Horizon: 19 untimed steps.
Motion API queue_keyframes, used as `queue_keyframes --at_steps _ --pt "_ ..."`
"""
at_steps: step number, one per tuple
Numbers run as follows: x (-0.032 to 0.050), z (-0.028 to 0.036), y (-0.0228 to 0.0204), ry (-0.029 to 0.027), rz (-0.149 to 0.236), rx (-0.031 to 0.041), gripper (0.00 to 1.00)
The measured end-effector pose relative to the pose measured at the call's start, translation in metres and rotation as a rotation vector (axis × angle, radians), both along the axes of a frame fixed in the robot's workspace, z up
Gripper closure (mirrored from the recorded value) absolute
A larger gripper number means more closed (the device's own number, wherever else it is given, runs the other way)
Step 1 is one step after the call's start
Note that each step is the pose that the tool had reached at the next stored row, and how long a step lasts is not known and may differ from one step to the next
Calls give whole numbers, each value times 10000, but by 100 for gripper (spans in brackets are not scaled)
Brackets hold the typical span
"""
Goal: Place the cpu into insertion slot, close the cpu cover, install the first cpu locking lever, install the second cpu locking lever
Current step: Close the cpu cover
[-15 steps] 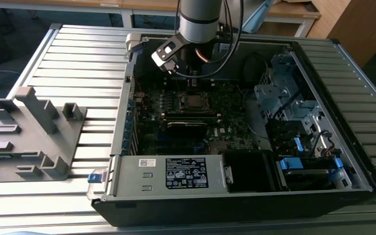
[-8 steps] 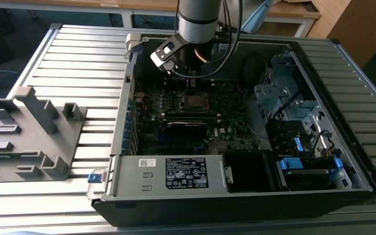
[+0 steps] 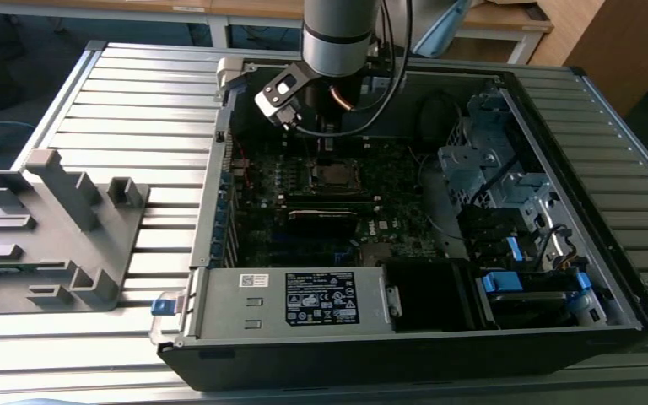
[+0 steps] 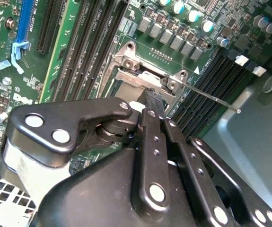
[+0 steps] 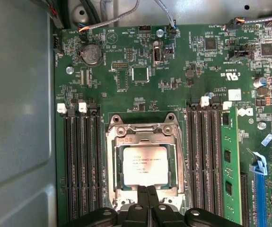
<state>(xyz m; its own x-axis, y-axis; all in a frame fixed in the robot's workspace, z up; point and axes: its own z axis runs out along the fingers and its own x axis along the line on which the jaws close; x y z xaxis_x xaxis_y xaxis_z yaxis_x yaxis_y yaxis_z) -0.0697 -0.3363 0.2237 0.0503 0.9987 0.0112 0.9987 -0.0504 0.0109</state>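
board green, fine pale print. cpu dull grey top, dark lettering; cover silvery. memory slots black with white clips; one slot blue. coin cell silver. gripper glossy black, silver rivets. arm silver-grey, black band. case black; supply grey with white label; tabs blue. tabletop pale grey, ribbed stripes. fixture plain grey.
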Motion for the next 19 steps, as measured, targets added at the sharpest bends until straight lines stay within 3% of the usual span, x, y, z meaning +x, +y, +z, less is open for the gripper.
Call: queue_keyframes --at_steps 19 --pt "-1 -3 -11 1 154 -1 90"
